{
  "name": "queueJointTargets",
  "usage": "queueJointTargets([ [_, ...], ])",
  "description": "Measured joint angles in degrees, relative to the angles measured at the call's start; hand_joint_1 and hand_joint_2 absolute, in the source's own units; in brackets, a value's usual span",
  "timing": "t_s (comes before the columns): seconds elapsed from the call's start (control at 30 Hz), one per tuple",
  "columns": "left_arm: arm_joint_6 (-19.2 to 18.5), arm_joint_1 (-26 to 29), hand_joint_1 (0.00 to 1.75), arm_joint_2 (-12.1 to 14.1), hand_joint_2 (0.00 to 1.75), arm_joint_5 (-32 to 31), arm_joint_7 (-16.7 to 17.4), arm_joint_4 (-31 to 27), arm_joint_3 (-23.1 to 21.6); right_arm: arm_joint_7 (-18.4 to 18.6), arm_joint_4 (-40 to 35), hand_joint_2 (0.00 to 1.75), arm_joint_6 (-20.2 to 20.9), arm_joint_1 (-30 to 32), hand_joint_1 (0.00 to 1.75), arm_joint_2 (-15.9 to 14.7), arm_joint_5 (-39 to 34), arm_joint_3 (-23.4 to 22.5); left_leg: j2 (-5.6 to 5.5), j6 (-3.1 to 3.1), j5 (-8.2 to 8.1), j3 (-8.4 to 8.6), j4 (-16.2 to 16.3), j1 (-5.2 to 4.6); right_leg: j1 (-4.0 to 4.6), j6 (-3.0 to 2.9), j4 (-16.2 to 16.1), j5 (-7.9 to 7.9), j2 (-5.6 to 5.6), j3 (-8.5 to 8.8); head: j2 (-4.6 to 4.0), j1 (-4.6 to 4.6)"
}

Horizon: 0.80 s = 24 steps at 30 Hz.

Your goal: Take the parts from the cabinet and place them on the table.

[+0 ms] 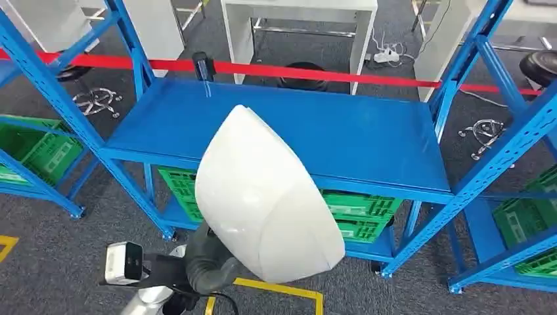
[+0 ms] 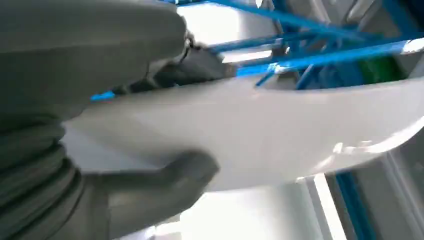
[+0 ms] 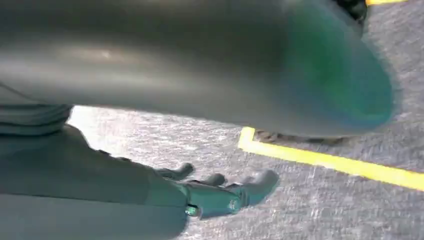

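A large white curved shell part (image 1: 263, 197) hangs in front of the blue cabinet's middle shelf (image 1: 341, 131), which is bare. My left hand (image 1: 211, 266) grips the part's lower edge from below. In the left wrist view the thumb (image 2: 170, 175) presses one face of the part (image 2: 260, 130) and the darker fingers (image 2: 200, 65) lie on the other. My right hand (image 3: 210, 195) hangs over the grey carpet with its fingers stretched out and apart, holding nothing. A smooth shadowed surface (image 3: 200, 60) passes close by it; I cannot tell whether it touches the hand.
Green crates (image 1: 361, 210) sit on the cabinet's lower shelf, with more on the racks left (image 1: 33, 147) and right (image 1: 532, 216). A red tape barrier (image 1: 276, 69) runs behind the cabinet. Yellow floor tape (image 1: 282, 289) marks the carpet by my feet.
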Motion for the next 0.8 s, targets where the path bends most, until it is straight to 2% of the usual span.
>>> queueJointTargets([
  [0.03,0.0,-0.2,1.75,0.0,1.75,-0.2,0.0,0.0,-0.2,0.1,0.0,0.0,0.3,0.0,0.0,0.0,0.2,0.0,-0.1,0.58,0.25,-0.2,-0.1,-0.14,-0.11,0.49,-0.4,0.37,-0.09,0.08,0.0,0.04],
  [0.07,0.0,-0.4,1.75,0.0,1.75,-0.3,0.0,0.1,-0.2,0.1,0.0,0.0,0.4,0.0,0.0,0.0,0.3,0.0,-0.26,1.2,1.28,-0.32,-0.7,0.21,-0.06,0.91,-0.3,0.6,-0.21,-0.07,0.0,-0.07],
  [0.1,0.0,-0.8,1.75,0.0,1.75,-0.3,0.0,0.2,-0.4,0.1,0.0,0.0,0.5,0.1,0.0,0.0,0.4,0.0,-0.46,1.58,1.86,-0.76,-0.7,0.28,-0.18,1.04,1.1,-0.99,-0.11,-0.66,0.0,0.02],
  [0.13,0.0,-1.0,1.75,0.0,1.75,-0.3,0.0,0.2,-0.6,0.1,0.0,0.0,0.7,0.0,0.0,0.0,0.5,0.0,-0.67,1.87,2.33,-1.34,-0.7,0.31,-0.17,1.19,4.2,-3.67,-0.04,-1.97,0.0,0.28],
  [0.2,0.0,-1.0,1.75,0.0,1.75,-0.3,0.0,0.5,-0.8,-0.2,0.0,0.0,0.7,0.1,0.0,0.0,0.6,0.0,-1.08,1.97,3.12,-2.33,-0.5,0.21,-0.16,1.56,13.1,-8.68,0.0,-5.34,0.0,0.57],
  [0.23,0.1,-1.0,1.75,0.2,1.75,-0.4,0.0,0.7,-0.8,-0.4,0.0,0.0,0.8,0.1,0.0,0.0,0.7,0.0,-1.4,1.88,3.47,-3.0,-0.3,0.18,-0.14,1.66,16.9,-10.25,0.02,-6.59,0.0,0.61],
  [0.27,0.1,-1.0,1.75,0.3,1.75,-0.5,-0.2,0.8,-0.9,-0.6,0.0,0.0,0.9,0.1,0.0,0.0,0.8,0.0,-1.75,1.79,3.72,-3.52,-0.1,0.19,-0.15,1.69,17.6,-10.22,0.03,-6.39,0.0,0.63],
  [0.3,0.2,-1.0,1.75,0.5,1.75,-0.6,-0.2,0.9,-1.0,-0.7,0.0,0.0,1.0,0.1,0.0,0.0,0.8,0.0,-2.19,1.64,3.89,-3.76,0.1,0.21,-0.17,1.64,15.5,-9.03,0.06,-4.66,0.0,0.68],
  [0.37,0.4,-1.1,1.75,0.6,1.75,-0.8,-0.5,1.0,-1.1,-0.8,0.0,0.0,1.0,0.1,0.0,0.0,1.0,0.0,-3.21,1.35,4.07,-4.27,0.7,0.27,-0.24,1.39,6.1,-5.3,0.81,1.48,0.0,0.72],
  [0.4,0.5,-1.1,1.75,0.6,1.75,-0.9,-0.5,1.1,-1.2,-0.8,0.0,0.0,1.1,0.1,0.0,0.0,1.0,0.0,-3.58,1.2,4.07,-4.56,1.1,0.35,-0.35,1.1,0.9,-4.52,2.93,4.54,0.0,0.77],
  [0.43,0.5,-1.1,1.75,0.6,1.75,-0.9,-0.5,1.1,-1.2,-0.7,0.0,0.0,1.1,0.1,0.0,0.1,1.0,0.0,-3.95,0.73,4.1,-5.03,1.3,-0.03,0.12,0.87,0.5,-5.32,3.66,4.75,0.0,0.79],
  [0.47,0.5,-1.2,1.75,0.6,1.75,-1.0,-0.5,1.1,-1.3,-0.7,0.0,0.0,1.2,0.2,0.0,0.1,1.0,0.0,-4.47,0.34,4.3,-5.2,1.3,0.09,-0.02,0.41,0.3,-5.04,2.85,4.62,0.0,0.77],
  [0.53,0.5,-1.4,1.75,0.7,1.75,-1.0,-0.5,1.1,-1.6,-0.6,0.0,0.0,1.2,0.2,0.0,0.1,1.1,0.0,-5.27,-0.32,4.71,-5.37,0.9,0.32,0.36,-0.19,0.3,-4.9,1.92,4.58,0.0,0.79],
  [0.57,0.5,-1.5,1.75,0.8,1.75,-1.0,-0.5,1.1,-1.7,-0.7,0.0,0.0,1.2,0.1,0.0,0.2,1.1,0.0,-5.72,-0.7,4.75,-5.67,0.9,0.03,-0.2,-0.66,-0.1,-4.59,1.3,4.69,0.0,0.74],
  [0.6,0.5,-1.6,1.75,0.8,1.75,-1.0,-0.5,1.1,-1.7,-0.7,0.0,0.0,1.3,0.0,0.0,0.3,1.2,0.1,-4.23,-0.84,4.26,-5.74,1.8,0.12,-0.29,-1.03,-0.4,-4.35,0.47,4.76,0.0,0.74],
  [0.63,0.5,-2.0,1.75,0.9,1.75,-1.0,-0.5,1.1,-1.8,-0.8,0.0,0.0,1.3,0.0,0.0,0.3,1.2,0.1,-2.3,-1.12,2.53,-7.01,4.2,0.13,-0.3,-1.55,-0.4,-4.4,-0.04,4.72,0.0,0.11],
  [0.67,0.5,-2.1,1.75,1.0,1.75,-1.0,-0.5,1.1,-1.9,-0.8,0.0,0.0,1.3,0.1,0.0,0.3,1.4,0.1,-1.33,-1.46,0.14,-9.01,8.4,0.3,-0.27,-1.6,-0.4,-4.39,-0.73,4.64,0.0,-0.07],
  [0.7,0.5,-2.1,1.75,1.0,1.75,-1.0,-0.5,1.2,-1.9,-0.9,0.0,0.0,1.3,0.3,0.0,0.3,1.6,0.2,-0.95,-1.73,-2.14,-11.41,13.3,0.45,-0.23,-1.63,-0.4,-4.37,-1.45,4.55,0.0,-0.09],
  [0.73,0.5,-2.0,1.75,1.2,1.75,-1.0,-0.5,1.2,-1.9,-0.9,0.0,0.0,1.3,0.4,0.0,0.3,1.7,0.2,-0.85,-1.94,-3.58,-13.36,17.3,0.56,-0.23,-1.62,-0.4,-4.37,-2.22,4.43,0.0,-0.11],
  [0.77,0.5,-1.9,1.75,1.4,1.75,-1.0,-0.5,1.4,-1.9,-1.0,0.0,0.0,1.3,0.4,0.0,0.3,1.8,0.3,-0.77,-2.07,-3.69,-14.25,19.2,0.68,-0.23,-1.6,-0.4,-4.35,-2.89,4.39,0.0,-0.15],
  [0.8,0.5,-1.9,1.75,1.6,1.75,-1.0,-0.5,1.5,-2.0,-1.1,0.0,0.0,1.3,0.5,0.0,0.3,1.8,0.3,-0.62,-2.16,-2.41,-13.65,18.1,0.79,-0.24,-1.58,-0.4,-4.35,-3.65,4.41,0.0,-0.17],
])
